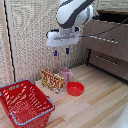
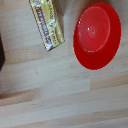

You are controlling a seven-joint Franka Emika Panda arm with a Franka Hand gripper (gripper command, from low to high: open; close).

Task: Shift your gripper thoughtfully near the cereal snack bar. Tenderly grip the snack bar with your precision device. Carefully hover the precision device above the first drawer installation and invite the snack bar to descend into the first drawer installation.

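The cereal snack bar [image 1: 52, 80] stands on its edge on the wooden floor, yellow-orange with red edges, in front of the pink mug [image 1: 65, 74]. In the wrist view the cereal snack bar [image 2: 47, 24] shows as a yellow pack seen from above. My gripper [image 1: 61, 51] hangs well above the bar and the mug, its two blue-tipped fingers pointing down with a gap between them and nothing held. The first drawer installation [image 1: 105, 39] is the upper drawer of the brown cabinet at the exterior view's right, standing pulled out; its inside is hidden. One fingertip appears at the left edge of the wrist view.
A red bowl [image 1: 75, 88] stands upright beside the bar, also the red bowl [image 2: 97, 35] in the wrist view. A red wire basket [image 1: 24, 102] stands at the exterior view's lower left. The cabinet's lower drawer [image 1: 109, 62] is below the upper one.
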